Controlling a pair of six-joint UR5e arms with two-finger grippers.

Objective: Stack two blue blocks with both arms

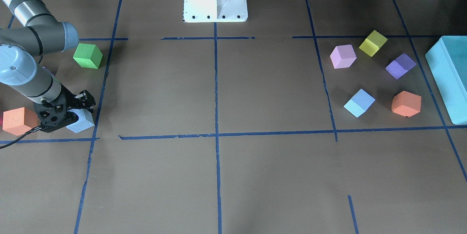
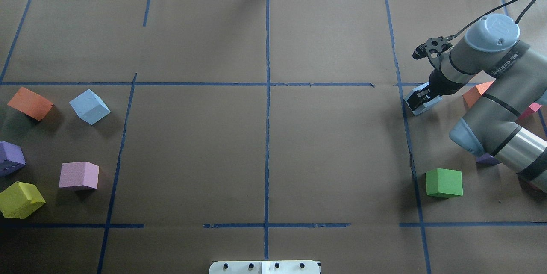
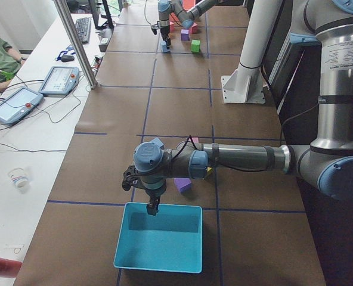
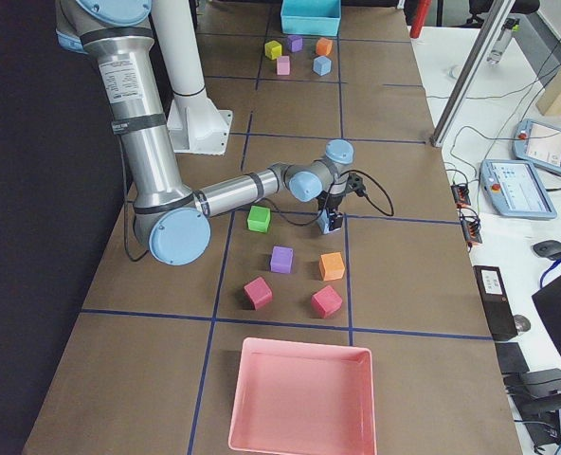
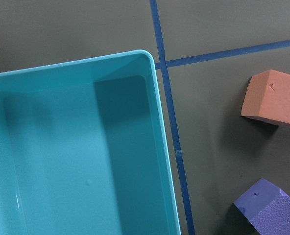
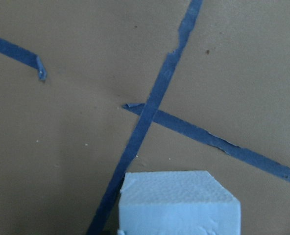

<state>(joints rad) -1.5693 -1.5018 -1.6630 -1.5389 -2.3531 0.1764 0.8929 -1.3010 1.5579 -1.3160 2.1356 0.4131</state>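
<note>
One pale blue block (image 2: 424,106) sits between the fingers of my right gripper (image 2: 420,99), at or just above the table by a blue tape line. It also shows in the front view (image 1: 82,123) and fills the bottom of the right wrist view (image 6: 179,203). The other blue block (image 2: 89,106) lies free on the far side of the table (image 1: 359,102), among other cubes. My left gripper (image 3: 153,207) shows only in the exterior left view, hanging over the teal tray (image 3: 158,238); I cannot tell whether it is open or shut.
A green cube (image 2: 444,183) and an orange cube (image 1: 19,121) lie near the right arm. Orange (image 1: 406,103), purple (image 1: 400,65), pink (image 1: 343,56) and yellow (image 1: 373,43) cubes surround the free blue block. The teal tray (image 1: 450,80) stands beside them. A pink tray (image 4: 299,396) stands at the right end.
</note>
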